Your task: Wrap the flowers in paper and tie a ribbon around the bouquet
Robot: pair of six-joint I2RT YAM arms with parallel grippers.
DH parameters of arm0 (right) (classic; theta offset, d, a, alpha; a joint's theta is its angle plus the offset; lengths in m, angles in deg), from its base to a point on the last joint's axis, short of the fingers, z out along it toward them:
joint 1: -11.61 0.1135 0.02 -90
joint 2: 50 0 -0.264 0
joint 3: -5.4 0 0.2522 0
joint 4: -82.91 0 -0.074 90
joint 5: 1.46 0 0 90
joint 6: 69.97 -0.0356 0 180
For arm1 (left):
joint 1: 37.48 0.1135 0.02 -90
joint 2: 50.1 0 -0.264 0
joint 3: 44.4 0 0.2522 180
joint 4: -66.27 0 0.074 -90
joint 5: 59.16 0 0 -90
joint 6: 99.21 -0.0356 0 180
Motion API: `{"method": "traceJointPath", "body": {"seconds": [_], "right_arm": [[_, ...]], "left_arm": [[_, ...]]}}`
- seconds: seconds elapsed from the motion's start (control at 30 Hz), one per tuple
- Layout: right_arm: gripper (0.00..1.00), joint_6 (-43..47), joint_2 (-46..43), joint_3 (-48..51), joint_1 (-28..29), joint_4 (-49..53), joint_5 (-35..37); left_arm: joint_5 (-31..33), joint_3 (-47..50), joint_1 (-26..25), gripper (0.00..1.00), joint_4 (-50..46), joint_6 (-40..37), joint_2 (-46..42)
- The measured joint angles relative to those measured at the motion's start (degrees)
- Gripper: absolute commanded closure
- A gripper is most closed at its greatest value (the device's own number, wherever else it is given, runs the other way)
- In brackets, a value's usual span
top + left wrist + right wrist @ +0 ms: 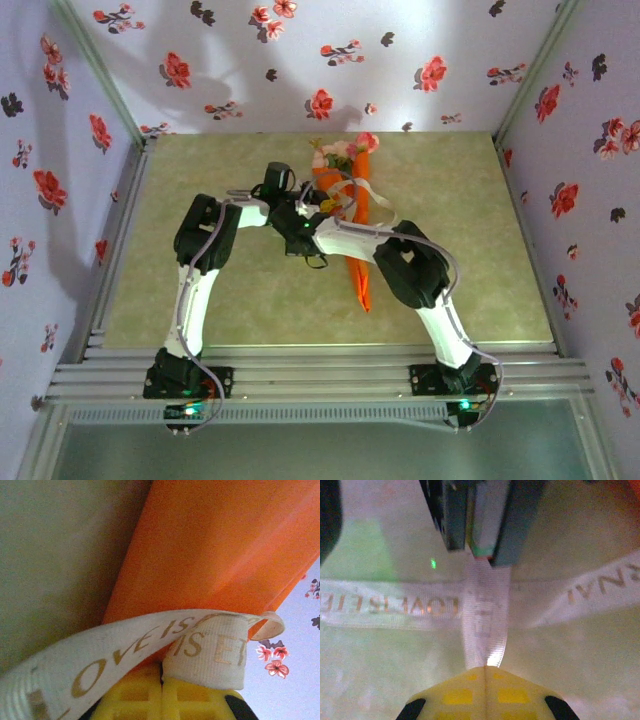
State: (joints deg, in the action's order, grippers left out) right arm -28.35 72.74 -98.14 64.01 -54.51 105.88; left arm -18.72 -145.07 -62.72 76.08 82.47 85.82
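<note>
The left arm's jaws and the right arm's jaws each pinch the cream ribbon beside the orange bouquet, blooms toward twelve o'clock on the tabletop.

Pale lilac walls printed with red and dark flowers enclose a mottled pale-green desk on three sides. Silver rails cross the lower frame; the back wall glows brightest.

Bouquet midsection behind arms; ribbon ends beyond frame edges.
</note>
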Motion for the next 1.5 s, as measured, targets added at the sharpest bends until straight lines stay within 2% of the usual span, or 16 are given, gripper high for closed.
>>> {"method": "traceJointPath", "body": {"seconds": [0.4, 0.63, 0.8, 0.9, 1.03, 1.2, 1.5], "right_arm": [[1.0, 1.09, -22.16, 13.66, 0.0, -0.81, -9.01], [1.0, 1.88, -36.89, 22.23, -0.52, 2.71, -9.92], [1.0, 1.66, -50.23, 27.82, -3.91, 7.23, -8.85], [1.0, 1.42, -55.23, 29.29, -6.69, 9.79, -8.15], [1.0, 1.22, -59.56, 30.58, -9.11, 12.81, -7.17], [1.0, -0.26, -64.76, 32.2, -9.42, 17.18, -5.11], [1.0, -4.83, -72.91, 32.5, -10.73, 30.42, 5.79]], "left_arm": [[0.17, -0.37, -0.24, 1.0, -0.04, 1.01, -0.13], [1.6, -0.35, -0.48, 1.0, -1.14, 0.98, -2.51], [2.67, -0.31, -0.98, 1.0, -2.45, 0.79, -5.79], [3.34, 0.11, -1.49, 1.0, -3.06, 0.72, -7.8], [4.35, 0.94, -2.05, 1.0, -4.33, 0.13, -10.05], [5.84, 1.73, -2.38, 1.0, -7.61, -1.84, -12.52], [9.2, 4.37, -2.54, 1.0, -12.33, -4.57, -17.14]]}}
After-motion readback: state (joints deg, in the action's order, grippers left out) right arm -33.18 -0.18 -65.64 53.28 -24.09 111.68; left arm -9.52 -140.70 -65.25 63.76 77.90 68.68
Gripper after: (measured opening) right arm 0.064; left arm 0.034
